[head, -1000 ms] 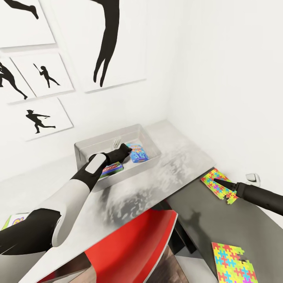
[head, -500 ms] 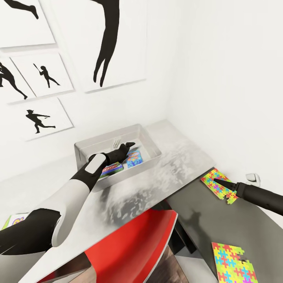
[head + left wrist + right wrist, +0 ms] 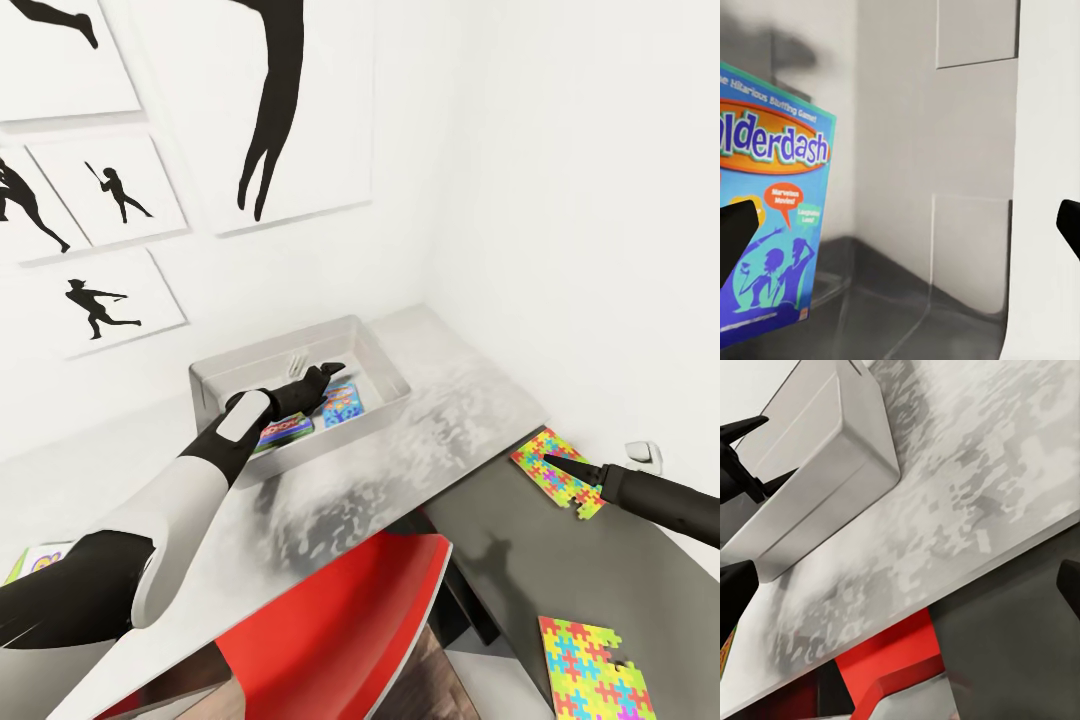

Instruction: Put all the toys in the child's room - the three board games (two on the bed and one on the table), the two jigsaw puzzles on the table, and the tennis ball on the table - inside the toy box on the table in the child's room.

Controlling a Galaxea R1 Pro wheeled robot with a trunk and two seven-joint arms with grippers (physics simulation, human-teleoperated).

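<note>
While empty, left pincer [image 3: 330, 372] hovers beside board game [image 3: 341, 403].

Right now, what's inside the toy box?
Two board games lie in the toy box: Balderdash and Monopoly. The left arm hides part of Monopoly and the floor.

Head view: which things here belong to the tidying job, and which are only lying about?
Belong to the job:
- toy box
- Balderdash board game inside it
- second board game inside it
- jigsaw puzzle by the right gripper
- second jigsaw puzzle

Only lying about:
- red chair
- silhouette pictures on the wall
</note>
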